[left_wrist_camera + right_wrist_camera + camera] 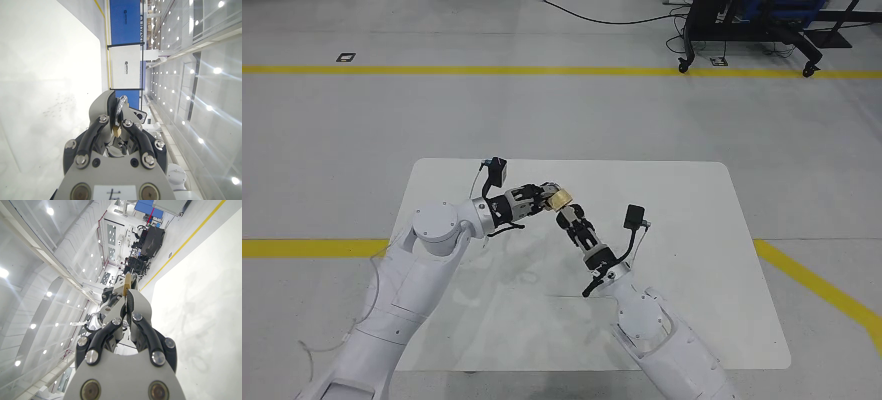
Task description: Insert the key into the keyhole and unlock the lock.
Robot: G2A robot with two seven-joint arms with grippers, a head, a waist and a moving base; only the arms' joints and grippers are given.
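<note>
Top view: left pincer (544, 194) is clamped on the brass lock (560, 198), which is held above the worktop (692, 220). Right pincer (568, 213), just beside the lock, is closed on the key (125, 304). The key's tip meets the lock; insertion cannot be judged.

Over the middle of the table (692, 200), the left gripper (545, 194), clamping the brass padlock (560, 198), meets the right gripper (569, 212), pinching the key (125, 303). Together they bar the way; room to pass lies along the far and right edges.
</note>
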